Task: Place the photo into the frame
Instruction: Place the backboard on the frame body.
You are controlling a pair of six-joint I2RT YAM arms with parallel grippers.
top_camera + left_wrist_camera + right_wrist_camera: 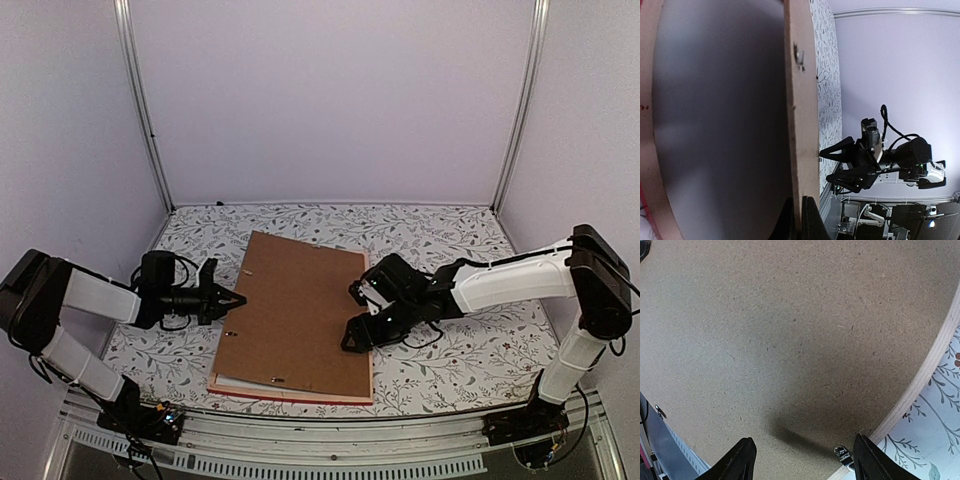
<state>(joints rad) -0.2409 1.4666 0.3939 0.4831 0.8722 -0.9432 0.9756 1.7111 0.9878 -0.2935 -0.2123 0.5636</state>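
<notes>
A brown backing board (295, 310) lies over the frame (300, 395), whose red edge shows along the near side. My left gripper (238, 299) is shut on the board's left edge, which sits a little higher than the frame. In the left wrist view its shut fingers (801, 215) pinch the board (801, 125) edge-on. My right gripper (352, 318) stands open over the board's right edge. In the right wrist view its jaws (802, 442) hover above the board (790, 330) beside the frame's pale wood rail (935, 365), holding nothing. The photo is hidden under the board.
A sliver of white sheet (240, 382) shows under the board's near left corner. Small metal clips (842, 452) sit along the board's edges. The floral tablecloth (450, 240) surrounds the frame. Enclosure walls stand close on three sides.
</notes>
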